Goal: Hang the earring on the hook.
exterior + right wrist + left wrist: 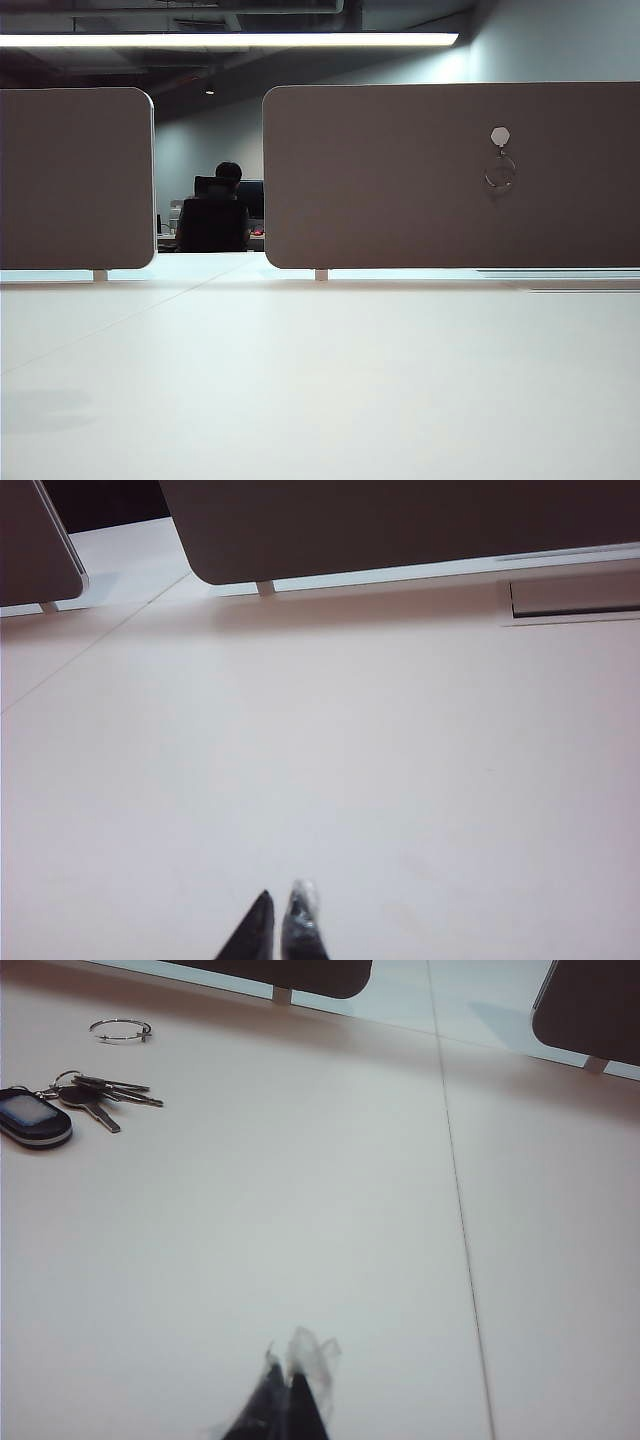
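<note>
- White table runs to two brown panels; a seated person shows in the gap.
- Hook sits on the right panel, with a ring hanging beneath it.
- Earring lies flat on the table beside keys and a fob.
- Left gripper hovers over bare table, tips together, empty.
- Right gripper likewise, tips nearly together, empty.

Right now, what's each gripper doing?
Left gripper: closed, holding nothing, above bare table.
Right gripper: closed, holding nothing, above bare table.
</note>
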Action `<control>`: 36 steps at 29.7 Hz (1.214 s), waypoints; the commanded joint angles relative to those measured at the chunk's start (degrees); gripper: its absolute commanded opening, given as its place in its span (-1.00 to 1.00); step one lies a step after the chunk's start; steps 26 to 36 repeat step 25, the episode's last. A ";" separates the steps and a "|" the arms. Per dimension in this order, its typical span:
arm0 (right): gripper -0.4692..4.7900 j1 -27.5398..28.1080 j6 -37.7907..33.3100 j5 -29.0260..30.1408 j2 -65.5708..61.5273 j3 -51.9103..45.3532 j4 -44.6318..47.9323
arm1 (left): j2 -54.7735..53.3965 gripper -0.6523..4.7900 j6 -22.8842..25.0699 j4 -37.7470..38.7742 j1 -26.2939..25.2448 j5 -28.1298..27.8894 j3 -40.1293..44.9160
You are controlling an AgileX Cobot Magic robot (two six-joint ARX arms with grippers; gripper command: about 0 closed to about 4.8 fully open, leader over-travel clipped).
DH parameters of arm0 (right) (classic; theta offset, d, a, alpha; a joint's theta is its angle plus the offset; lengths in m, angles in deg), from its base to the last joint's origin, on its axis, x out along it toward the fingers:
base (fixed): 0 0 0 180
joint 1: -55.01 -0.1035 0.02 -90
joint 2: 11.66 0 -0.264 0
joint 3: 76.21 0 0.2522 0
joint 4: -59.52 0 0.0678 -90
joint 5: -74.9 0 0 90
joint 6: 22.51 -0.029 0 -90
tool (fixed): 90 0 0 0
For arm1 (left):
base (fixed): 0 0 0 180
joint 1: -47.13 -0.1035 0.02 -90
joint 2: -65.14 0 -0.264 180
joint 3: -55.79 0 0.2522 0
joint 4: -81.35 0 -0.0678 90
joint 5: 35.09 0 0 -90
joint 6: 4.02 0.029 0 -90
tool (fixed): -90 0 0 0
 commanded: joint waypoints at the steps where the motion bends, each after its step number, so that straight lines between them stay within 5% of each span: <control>1: -0.72 0.04 -0.09 -0.07 -0.02 -0.24 0.81 | -0.04 -0.78 0.09 0.37 -0.02 0.17 0.15; 8: -0.72 0.81 -0.02 0.04 0.48 -0.24 0.46 | -0.04 -0.78 0.09 0.37 -0.02 0.17 0.15; 21: -0.72 16.52 0.00 3.52 5.90 -0.17 1.36 | -0.04 -0.78 0.09 0.37 -0.02 0.20 0.15; 36: -0.72 18.05 0.00 3.54 5.90 -0.17 1.33 | -0.04 -0.78 0.09 0.39 -0.02 0.17 0.15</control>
